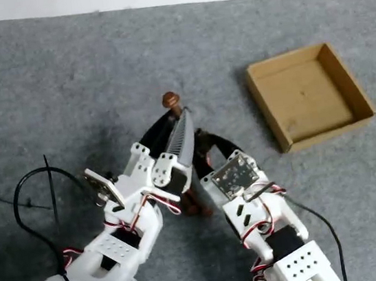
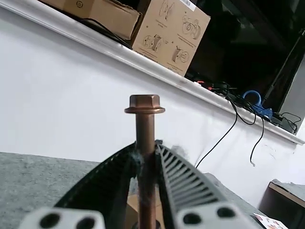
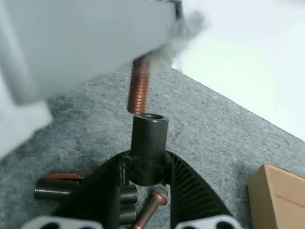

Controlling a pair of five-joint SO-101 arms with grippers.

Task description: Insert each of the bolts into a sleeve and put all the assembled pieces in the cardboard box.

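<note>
Clamped in left gripper [image 2: 145, 153]: copper hex-head bolt [image 2: 144, 125], head up, tip just above black cylindrical sleeve [image 3: 149, 136] pinched upright in right gripper [image 3: 148, 166]; loose copper bolt [image 3: 151, 204] below partly hidden.

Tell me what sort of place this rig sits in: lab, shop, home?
Probably a lab or office workroom rather than a factory floor. Grey carpet lies under the arms, cartons sit on a white ledge, and loose cables hang down the wall.

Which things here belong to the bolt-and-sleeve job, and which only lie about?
Needed: copper-coloured metal bolt in left hand; black cylindrical sleeve in right hand; spare bolt and spare sleeve on carpet; open cardboard box.
Lying about: printed cardboard cartons on ledge; thin black cables.
</note>
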